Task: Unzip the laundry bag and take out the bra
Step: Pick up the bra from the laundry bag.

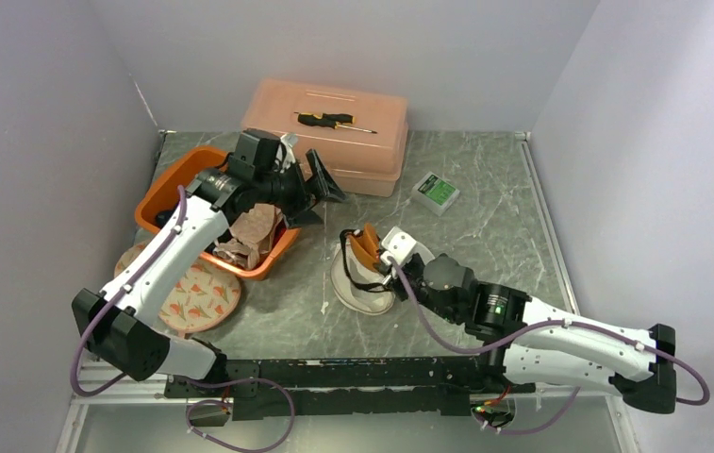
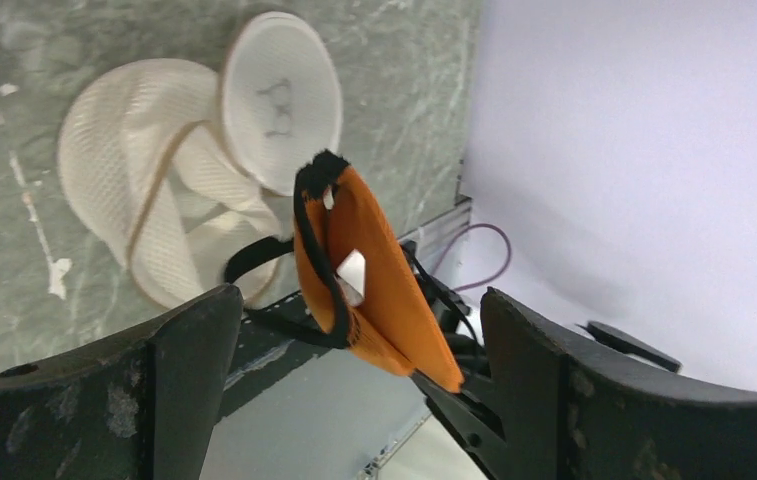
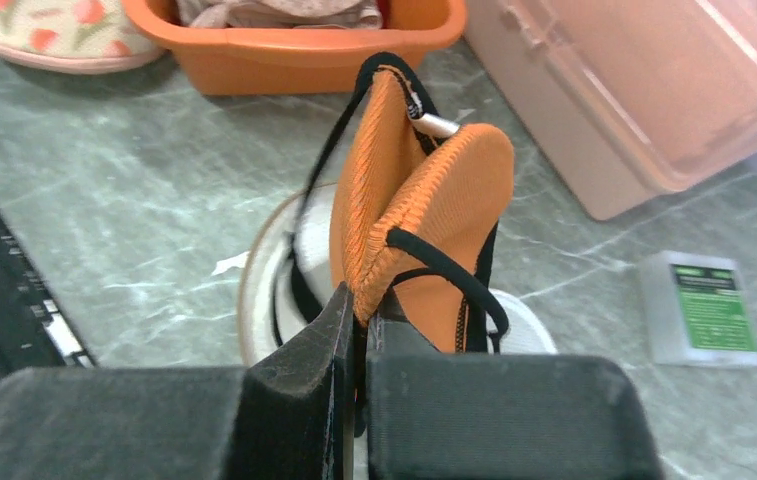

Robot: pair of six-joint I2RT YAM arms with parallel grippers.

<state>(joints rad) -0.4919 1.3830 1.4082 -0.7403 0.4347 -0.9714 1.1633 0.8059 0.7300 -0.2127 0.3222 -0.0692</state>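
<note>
The right hand is pinched shut on the lower edge of the orange bra, holding it upright well above the white mesh laundry bag, which lies on the marble surface near the middle. The bra's long axis runs up from the fingers, cups folded together. The left hand stands wide and holds nothing, farther back and to the left beside the orange basin. The bra lies to its right and nearer.

The left wrist view lines the bra up between its own spread jaws, with the bag's round end lying open behind it. Only the top view shows that hand well apart from the bra. The right wrist view shows black straps looping down towards the bag. I judge that lifting clear depends on their not catching.
</note>
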